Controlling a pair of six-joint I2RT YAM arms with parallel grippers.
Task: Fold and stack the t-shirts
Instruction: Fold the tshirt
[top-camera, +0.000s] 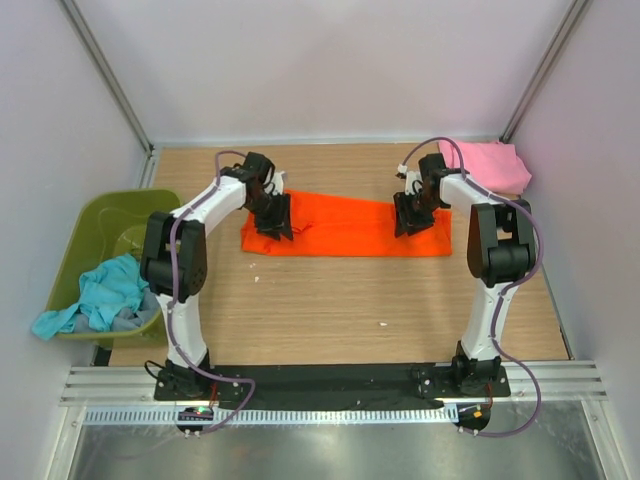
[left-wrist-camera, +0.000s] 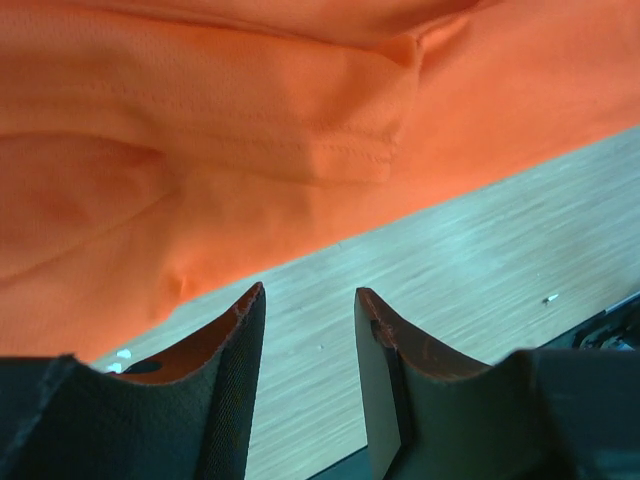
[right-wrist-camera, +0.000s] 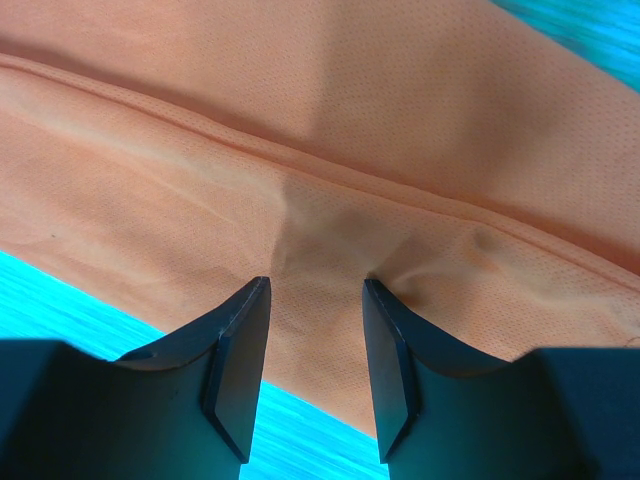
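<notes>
The bright orange t-shirt (top-camera: 345, 228) lies folded into a long strip across the middle of the table. My left gripper (top-camera: 277, 228) is down at its left end. In the left wrist view that gripper (left-wrist-camera: 308, 296) is open over bare wood, with the orange cloth (left-wrist-camera: 250, 130) just beyond its fingertips. My right gripper (top-camera: 408, 225) is down at the strip's right end. In the right wrist view it (right-wrist-camera: 315, 286) is open too, its tips resting on the orange cloth (right-wrist-camera: 350, 130), which puckers slightly between them. A pale pink t-shirt (top-camera: 490, 165) lies at the back right.
An olive-green tub (top-camera: 100, 205) stands at the left table edge, with a teal t-shirt (top-camera: 100, 295) spilling over its near rim. Wooden table (top-camera: 330, 310) lies in front of the orange strip. White walls close in the back and sides.
</notes>
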